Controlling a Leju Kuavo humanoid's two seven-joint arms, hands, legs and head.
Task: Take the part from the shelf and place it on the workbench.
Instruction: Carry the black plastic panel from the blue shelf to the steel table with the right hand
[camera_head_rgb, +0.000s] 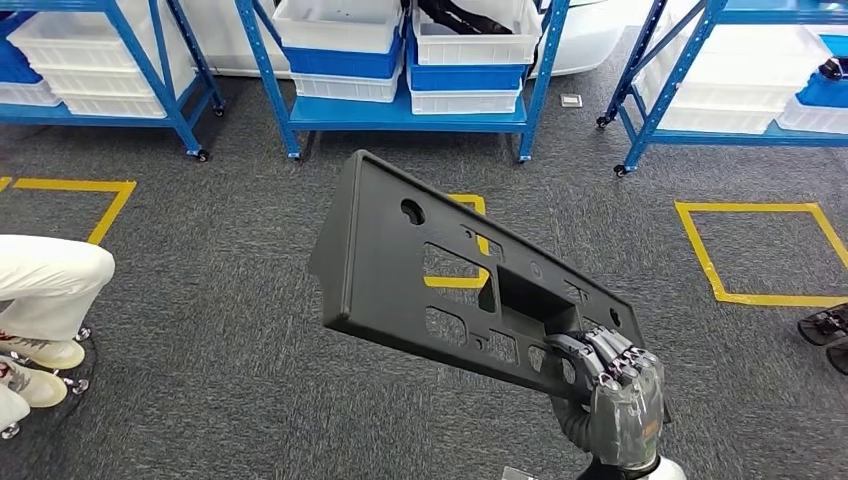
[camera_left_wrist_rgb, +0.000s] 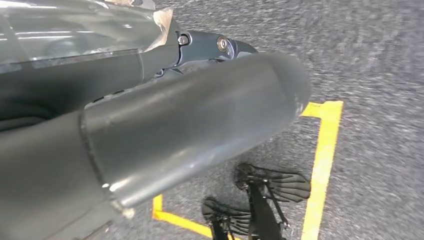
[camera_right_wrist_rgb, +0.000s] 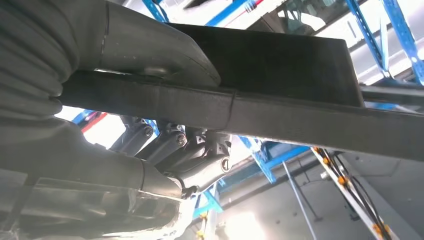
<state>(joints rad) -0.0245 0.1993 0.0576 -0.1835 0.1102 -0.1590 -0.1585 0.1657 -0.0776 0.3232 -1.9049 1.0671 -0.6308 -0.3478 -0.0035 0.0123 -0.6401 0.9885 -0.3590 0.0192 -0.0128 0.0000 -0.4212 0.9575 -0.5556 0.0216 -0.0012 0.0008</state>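
Note:
The part (camera_head_rgb: 440, 270) is a flat, dark grey plastic panel with several cutouts and a round hole. It hangs tilted in the air over the carpet, its far end up and to the left. My right hand (camera_head_rgb: 615, 395) grips its near lower corner, fingers curled over the front edge. In the right wrist view the part (camera_right_wrist_rgb: 280, 65) crosses the picture as a dark bar, held between the thumb and the fingers of my right hand (camera_right_wrist_rgb: 150, 150). My left hand (camera_left_wrist_rgb: 190, 115) hangs over the grey floor and holds nothing.
Blue shelves (camera_head_rgb: 400, 110) with white and blue bins stand along the back, with more at the left (camera_head_rgb: 100, 110) and right (camera_head_rgb: 740, 130). Yellow tape squares (camera_head_rgb: 760, 250) mark the carpet. A person's white-clad leg (camera_head_rgb: 45, 280) is at the left, and another robot's dark feet (camera_head_rgb: 825, 325) at the right edge.

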